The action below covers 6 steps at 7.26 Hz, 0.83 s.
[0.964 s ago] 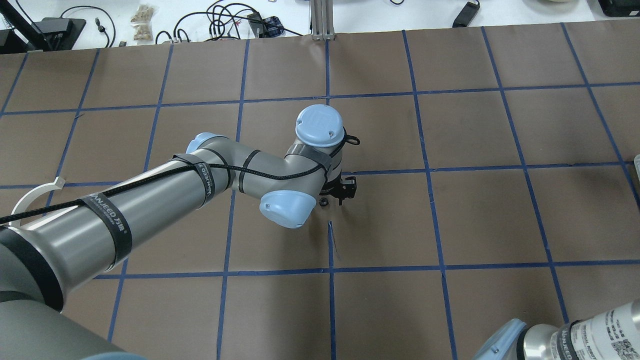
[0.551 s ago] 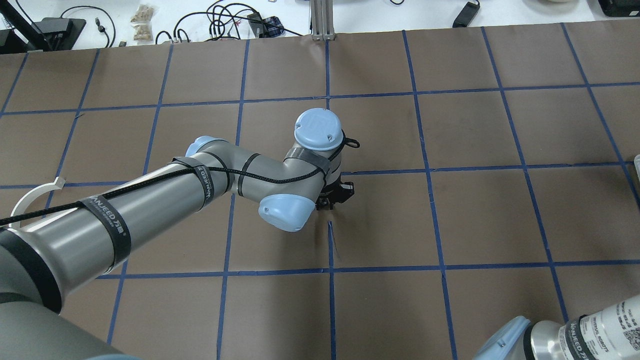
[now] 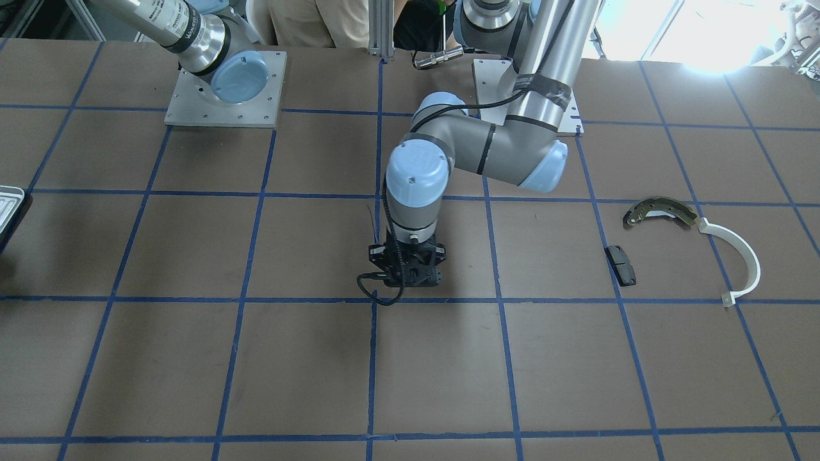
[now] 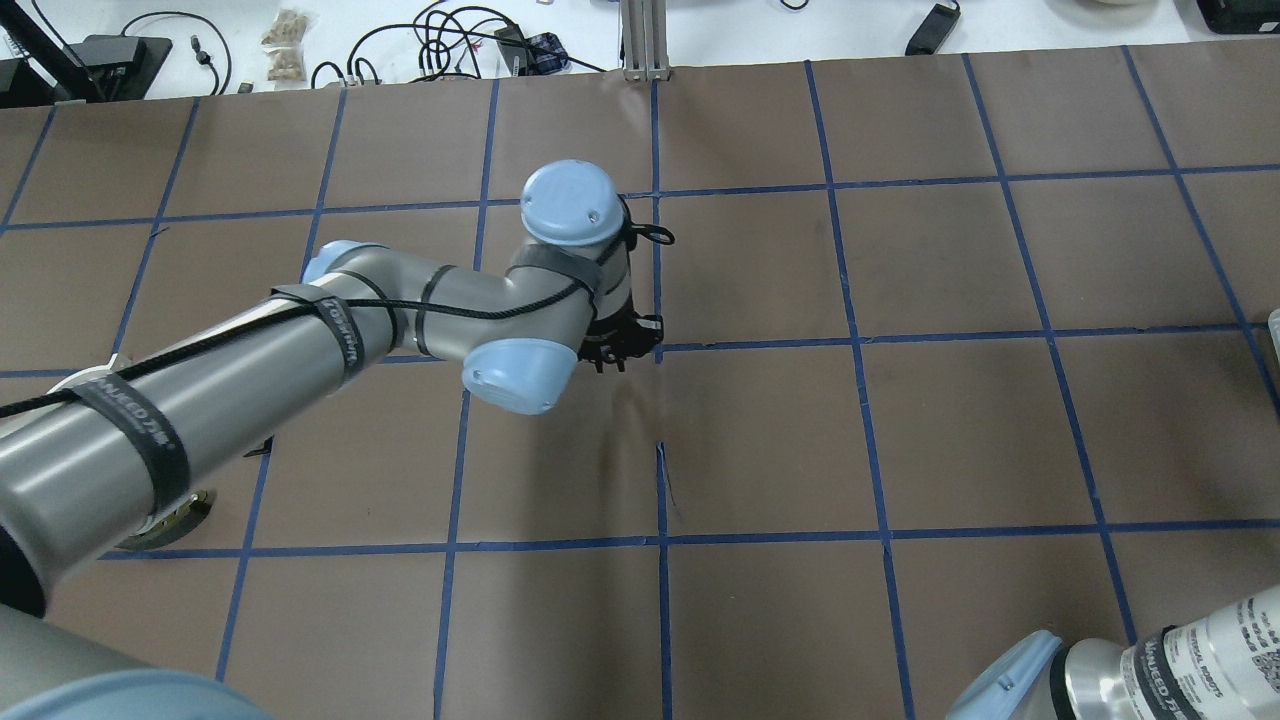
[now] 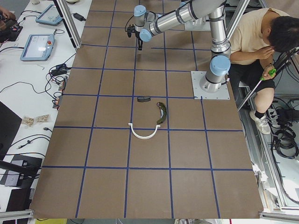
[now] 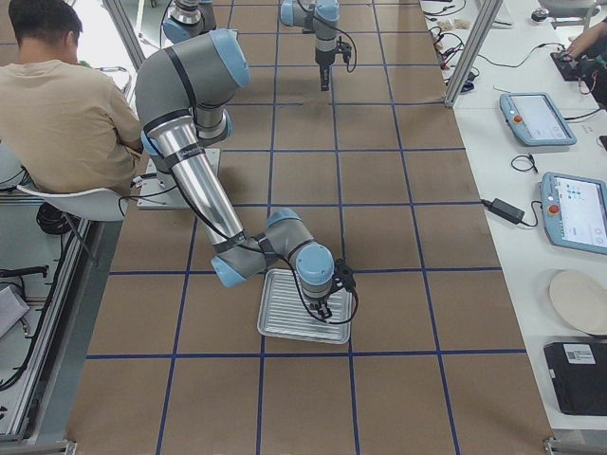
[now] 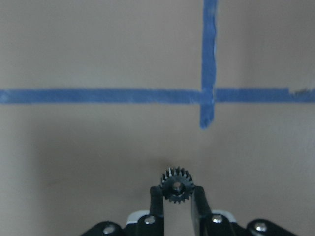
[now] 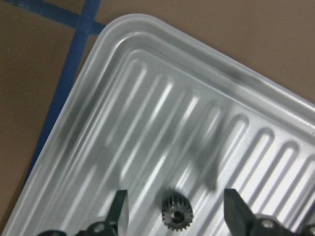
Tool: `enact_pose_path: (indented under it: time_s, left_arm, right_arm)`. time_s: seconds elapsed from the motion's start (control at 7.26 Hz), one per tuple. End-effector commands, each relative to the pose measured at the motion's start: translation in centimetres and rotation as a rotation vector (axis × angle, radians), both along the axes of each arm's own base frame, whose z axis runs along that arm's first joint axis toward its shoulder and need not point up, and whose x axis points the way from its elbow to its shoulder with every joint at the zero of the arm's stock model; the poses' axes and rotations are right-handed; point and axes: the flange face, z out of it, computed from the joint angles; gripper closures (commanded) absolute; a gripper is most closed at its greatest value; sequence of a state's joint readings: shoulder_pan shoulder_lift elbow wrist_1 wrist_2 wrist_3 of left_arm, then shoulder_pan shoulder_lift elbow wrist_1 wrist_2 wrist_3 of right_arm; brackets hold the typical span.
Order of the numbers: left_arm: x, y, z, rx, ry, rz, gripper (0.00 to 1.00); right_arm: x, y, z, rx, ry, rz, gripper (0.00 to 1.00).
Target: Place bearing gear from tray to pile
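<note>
Nearest, between the clamped fingertips of my left gripper (image 7: 177, 195), a black bearing gear (image 7: 177, 183) sits pinched by its teeth (a carry grip, I judge), just short of a blue tape cross (image 7: 208, 96). Beyond lies the pile (image 5: 161, 113): black pad (image 3: 621, 264), brake shoe (image 3: 660, 211), white arc (image 3: 746, 262). Farthest, my right gripper (image 8: 177, 202) straddles a second gear (image 8: 177, 215) on the tray (image 8: 147, 98), jaws spread wide.

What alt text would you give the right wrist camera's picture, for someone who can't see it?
A small black gear lies on the ribbed floor of a silvery metal tray, between the open fingers of the right gripper. The tray's rounded corner sits on a brown table crossed by blue tape.
</note>
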<state>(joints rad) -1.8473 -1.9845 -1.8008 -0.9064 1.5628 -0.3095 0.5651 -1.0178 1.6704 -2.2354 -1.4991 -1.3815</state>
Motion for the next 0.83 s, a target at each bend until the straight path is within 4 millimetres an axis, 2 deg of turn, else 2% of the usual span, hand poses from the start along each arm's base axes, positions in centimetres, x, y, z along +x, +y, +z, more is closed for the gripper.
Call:
enact_pose_path:
  time_s: [0.0,0.14,0.28,0.55,0.69]
  left_arm:
    - [12.8,-3.1,3.8,0.040,-0.023,0.005,1.00]
    - [19.9,-3.9,5.6,0.034,-0.066,0.053,1.00]
    - [26.3,-3.4,5.0,0.061,-0.075,-0.037,1.00]
    - [41.9,-2.4,2.2,0.028,-0.073,-0.078,1.00]
    - [46.9,-1.3,1.3,0.050,-0.070,-0.148,1.00]
  right_arm:
    - [0.0,0.1,-0.3,0.006,0.001,0.032,0.41]
    - [0.0,0.1,-0.2,0.007,0.004,0.038,0.51]
    - [0.0,0.4,-0.3,0.026,0.013,0.041,0.65]
    - [0.0,0.4,-0.3,0.027,0.011,0.041,0.80]
    - [0.0,0.4,0.0,0.027,0.015,0.046,0.82]
